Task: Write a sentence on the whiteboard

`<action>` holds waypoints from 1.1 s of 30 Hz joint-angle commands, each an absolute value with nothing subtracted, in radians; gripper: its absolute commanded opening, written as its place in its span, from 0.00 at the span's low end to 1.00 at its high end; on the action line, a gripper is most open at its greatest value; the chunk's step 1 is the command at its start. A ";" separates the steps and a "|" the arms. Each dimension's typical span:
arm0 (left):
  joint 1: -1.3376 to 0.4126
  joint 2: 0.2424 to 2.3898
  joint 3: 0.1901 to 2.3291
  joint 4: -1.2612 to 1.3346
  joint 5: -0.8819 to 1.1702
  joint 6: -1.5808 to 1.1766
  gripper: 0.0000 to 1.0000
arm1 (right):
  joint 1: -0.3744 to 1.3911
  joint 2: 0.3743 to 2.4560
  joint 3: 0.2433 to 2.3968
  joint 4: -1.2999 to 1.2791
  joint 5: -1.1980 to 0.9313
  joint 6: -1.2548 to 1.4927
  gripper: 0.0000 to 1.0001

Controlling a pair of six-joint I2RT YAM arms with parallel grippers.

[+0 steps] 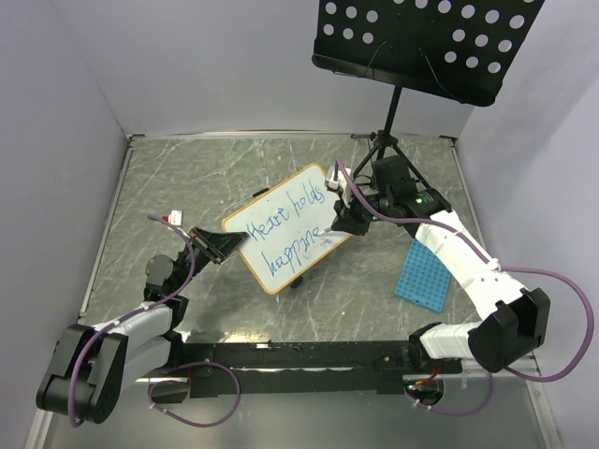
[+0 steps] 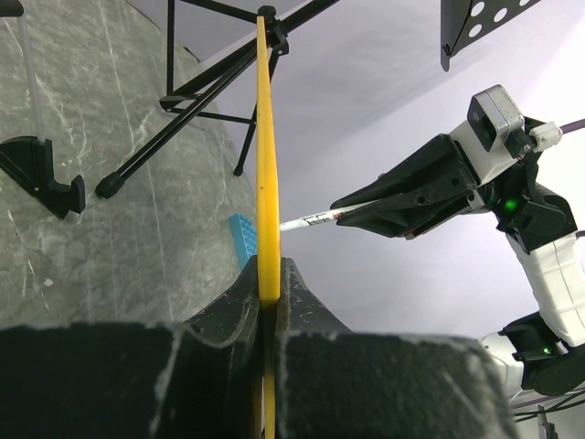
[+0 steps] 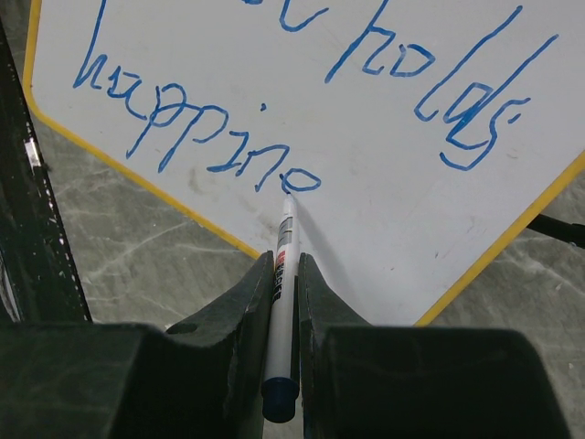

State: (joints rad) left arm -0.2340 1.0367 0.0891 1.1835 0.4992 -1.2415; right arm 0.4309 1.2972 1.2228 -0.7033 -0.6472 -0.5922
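The whiteboard (image 1: 298, 208) stands tilted in the middle of the table, white with a thin orange-yellow frame. My left gripper (image 1: 222, 246) is shut on its left edge; in the left wrist view the frame (image 2: 266, 155) runs edge-on up from between the jaws of that gripper (image 2: 268, 274). The sentence (image 1: 285, 227) is blue handwriting in two lines, reading "Heart holds" over "happine" (image 3: 196, 137). My right gripper (image 1: 339, 223) is shut on a white marker (image 3: 285, 274) with a blue end. The marker tip touches the board (image 3: 393, 210) at the last letter.
A blue grid tray (image 1: 423, 278) lies on the table right of the board, under my right forearm. A black perforated music stand (image 1: 421, 37) rises at the back right, its tripod legs (image 2: 178, 119) behind the board. Walls close in on the table's left, back and right.
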 commanded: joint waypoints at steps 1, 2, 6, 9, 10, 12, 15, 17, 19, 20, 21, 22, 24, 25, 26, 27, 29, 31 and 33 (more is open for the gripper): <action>-0.233 1.008 0.112 1.335 0.494 -1.281 0.01 | 0.422 1.270 1.247 -0.686 -0.623 -0.583 0.00; -0.233 1.006 0.113 1.336 0.495 -1.281 0.01 | 0.414 1.270 1.258 -0.684 -0.630 -0.580 0.00; -0.230 1.006 0.107 1.339 0.492 -1.281 0.01 | 0.394 1.255 1.293 -0.687 -0.689 -0.560 0.00; -0.227 1.002 0.104 1.335 0.495 -1.281 0.01 | 0.384 1.233 1.305 -0.683 -0.716 -0.549 0.00; -0.227 1.000 0.104 1.335 0.497 -1.279 0.01 | 0.380 1.232 1.305 -0.680 -0.721 -0.546 0.00; -0.226 0.999 0.104 1.333 0.497 -1.279 0.01 | 0.370 1.221 1.302 -0.673 -0.718 -0.543 0.00; -0.225 0.999 0.104 1.338 0.499 -1.282 0.01 | 0.350 1.209 1.279 -0.638 -0.713 -0.532 0.00; -0.225 1.000 0.103 1.341 0.502 -1.284 0.01 | 0.338 1.206 1.263 -0.609 -0.713 -0.526 0.00; -0.225 0.999 0.107 1.339 0.503 -1.285 0.01 | 0.324 1.204 1.250 -0.595 -0.715 -0.522 0.00; -0.225 0.997 0.107 1.336 0.503 -1.284 0.01 | 0.318 1.203 1.247 -0.582 -0.721 -0.520 0.00; -0.224 0.996 0.109 1.332 0.503 -1.282 0.01 | 0.314 1.204 1.244 -0.575 -0.722 -0.519 0.00; -0.224 0.993 0.109 1.328 0.503 -1.281 0.01 | 0.310 1.204 1.243 -0.572 -0.724 -0.518 0.00; -0.224 0.991 0.112 1.324 0.503 -1.279 0.01 | 0.304 1.210 1.241 -0.565 -0.729 -0.517 0.00; -0.224 0.991 0.113 1.324 0.503 -1.281 0.01 | 0.302 1.210 1.238 -0.565 -0.732 -0.517 0.00; -0.224 0.992 0.112 1.325 0.503 -1.281 0.01 | 0.296 1.213 1.238 -0.560 -0.736 -0.515 0.00; -0.222 0.992 0.113 1.327 0.505 -1.282 0.01 | 0.293 1.215 1.236 -0.555 -0.742 -0.514 0.00; -0.224 0.997 0.112 1.333 0.503 -1.282 0.01 | 0.291 1.218 1.236 -0.554 -0.749 -0.514 0.00; -0.224 1.002 0.112 1.339 0.506 -1.284 0.01 | 0.290 1.219 1.235 -0.548 -0.752 -0.511 0.00; -0.222 1.006 0.117 1.341 0.508 -1.285 0.01 | 0.290 1.221 1.233 -0.543 -0.752 -0.508 0.00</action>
State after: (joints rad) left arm -0.2283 1.0225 0.0883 1.1870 0.5014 -1.2503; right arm 0.2974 1.2278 1.2358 -0.5983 -0.7185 -0.5186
